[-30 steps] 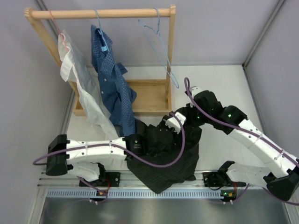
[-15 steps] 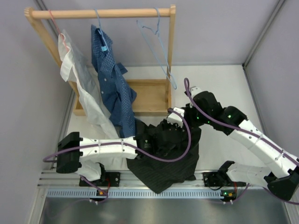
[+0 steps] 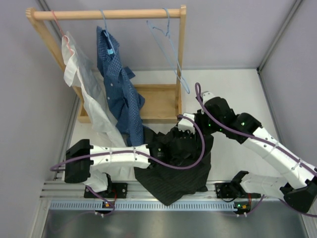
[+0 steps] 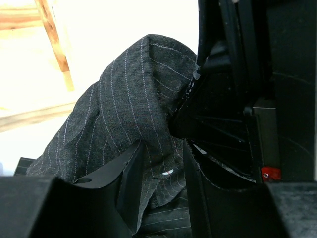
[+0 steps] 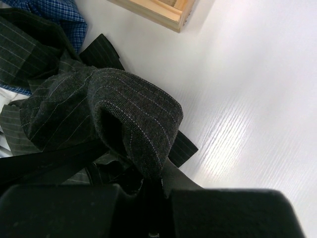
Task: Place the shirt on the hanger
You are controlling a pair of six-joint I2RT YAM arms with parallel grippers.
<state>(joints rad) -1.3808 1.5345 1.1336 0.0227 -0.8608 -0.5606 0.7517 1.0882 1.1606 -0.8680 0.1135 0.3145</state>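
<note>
You have the shirt (image 3: 173,171) heaped mid-desk at the near edge, with folds raised between both arms. Your left gripper (image 4: 161,186) is part open around one pinstriped fold and your right gripper (image 5: 153,186) is clamped on another. The hanger (image 3: 167,30) hangs from the wooden rail (image 3: 109,14) over the far edge.

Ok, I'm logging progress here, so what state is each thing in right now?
shirt: bunched on table, off the hanger
hanger: bare, hooked on rail
checked shirt: hanging from rail
white shirt: hanging from rail
left fingers: part open around shirt fold
right fingers: shut on shirt fold
</note>
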